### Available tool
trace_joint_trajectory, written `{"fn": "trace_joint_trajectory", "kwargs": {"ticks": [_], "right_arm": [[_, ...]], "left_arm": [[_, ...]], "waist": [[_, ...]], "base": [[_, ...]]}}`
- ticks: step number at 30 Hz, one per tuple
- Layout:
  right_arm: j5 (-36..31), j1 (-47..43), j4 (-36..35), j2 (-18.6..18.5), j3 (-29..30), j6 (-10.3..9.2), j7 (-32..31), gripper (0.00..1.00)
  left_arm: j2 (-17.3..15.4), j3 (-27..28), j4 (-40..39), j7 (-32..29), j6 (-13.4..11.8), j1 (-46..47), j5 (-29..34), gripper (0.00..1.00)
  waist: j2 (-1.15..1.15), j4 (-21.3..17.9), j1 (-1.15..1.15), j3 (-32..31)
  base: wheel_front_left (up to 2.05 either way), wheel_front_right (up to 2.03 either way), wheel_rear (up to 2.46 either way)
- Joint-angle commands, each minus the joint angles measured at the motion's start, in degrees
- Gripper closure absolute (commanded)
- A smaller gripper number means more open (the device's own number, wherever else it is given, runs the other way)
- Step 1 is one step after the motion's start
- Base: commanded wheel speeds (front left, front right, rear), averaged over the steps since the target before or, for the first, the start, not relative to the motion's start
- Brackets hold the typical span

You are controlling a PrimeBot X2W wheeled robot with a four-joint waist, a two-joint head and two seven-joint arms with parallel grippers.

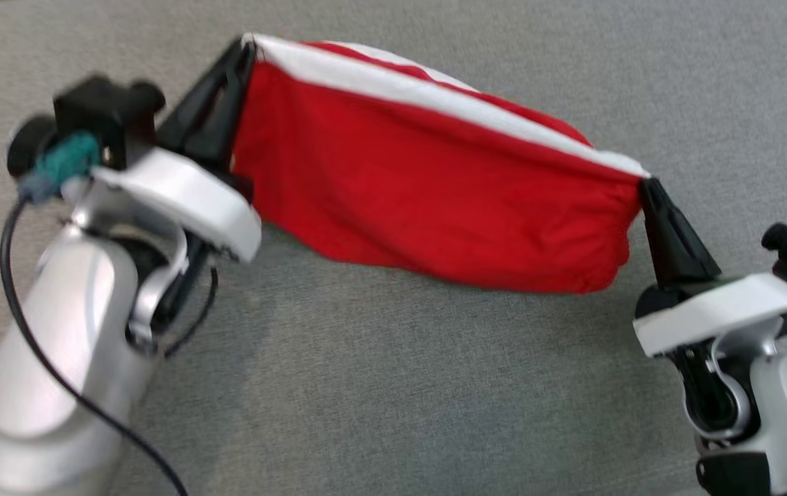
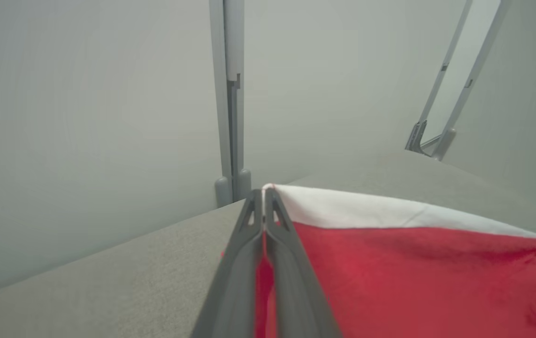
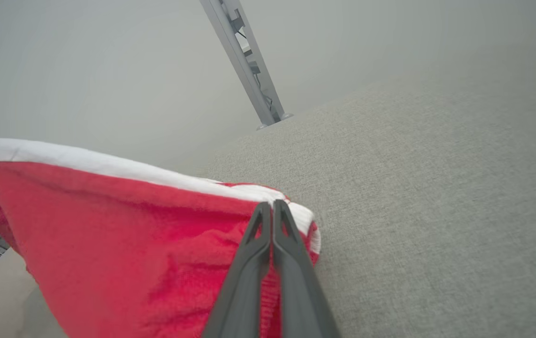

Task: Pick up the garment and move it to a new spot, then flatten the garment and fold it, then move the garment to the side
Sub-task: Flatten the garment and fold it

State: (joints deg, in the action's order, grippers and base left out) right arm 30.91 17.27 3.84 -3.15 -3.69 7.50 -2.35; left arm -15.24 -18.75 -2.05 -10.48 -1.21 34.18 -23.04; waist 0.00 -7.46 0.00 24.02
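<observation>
Grey table [image 1: 393, 386] below the soft-looking, probably light garment [image 1: 435, 200]; left end effector [image 1: 245, 52] and right end effector [image 1: 645, 182] pinch its white-banded corners.

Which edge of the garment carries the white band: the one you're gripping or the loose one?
The gripped edge: the white band of the garment runs from the left gripper to the right gripper. The loose lower edge is plain red.

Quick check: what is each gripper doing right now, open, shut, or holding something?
Left gripper: shut, holding one top corner of the red garment, which is lifted.
Right gripper: shut, holding the garment's other top corner.
</observation>
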Motion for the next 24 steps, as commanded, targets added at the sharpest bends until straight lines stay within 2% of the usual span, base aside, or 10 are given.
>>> {"fn": "trace_joint_trajectory", "kwargs": {"ticks": [1,7,15,16,17,18,24], "right_arm": [[-0.38,2.15,1.23,-0.05,-0.27,-0.02,1.01,1.00],[0.44,10.19,8.34,0.01,-4.76,-0.02,4.78,1.00],[2.54,15.88,16.76,0.09,-9.76,-0.02,10.25,1.00],[3.14,16.15,17.21,0.06,-10.38,-0.02,10.84,0.87],[3.32,16.33,17.61,0.04,-10.95,-0.02,11.55,0.53],[3.20,16.28,18.03,0.07,-11.54,-0.02,11.91,0.01],[2.15,13.96,16.74,-0.78,-12.73,-0.02,14.74,0.00]], "left_arm": [[0.04,0.07,2.76,0.01,0.76,3.05,-0.08,1.00],[0.63,-0.02,18.77,1.34,3.46,14.23,0.21,1.00],[2.32,-0.48,36.10,6.11,5.81,21.90,-0.56,1.00],[2.36,-0.66,37.85,6.51,6.06,22.34,-0.63,1.00],[2.50,-0.75,39.56,6.83,6.26,22.69,-0.85,0.56],[2.76,-0.79,40.84,7.46,6.43,22.94,-1.03,0.00],[3.76,-0.65,43.93,13.50,6.44,22.07,-1.37,0.00]], "waist": [[0.00,-1.89,0.00,2.90],[0.00,-3.98,0.00,5.93],[0.00,-5.38,0.00,7.04],[0.00,-5.52,0.00,7.04],[0.00,-5.65,0.00,6.99],[0.00,-5.74,0.00,6.93],[0.00,-5.52,0.00,6.31]], "base": [[0.00,0.00,0.00],[0.00,0.00,0.00],[0.00,0.00,0.00],[0.00,0.00,0.00],[0.00,0.00,0.00],[0.00,0.00,0.00],[0.00,0.00,0.00]]}}
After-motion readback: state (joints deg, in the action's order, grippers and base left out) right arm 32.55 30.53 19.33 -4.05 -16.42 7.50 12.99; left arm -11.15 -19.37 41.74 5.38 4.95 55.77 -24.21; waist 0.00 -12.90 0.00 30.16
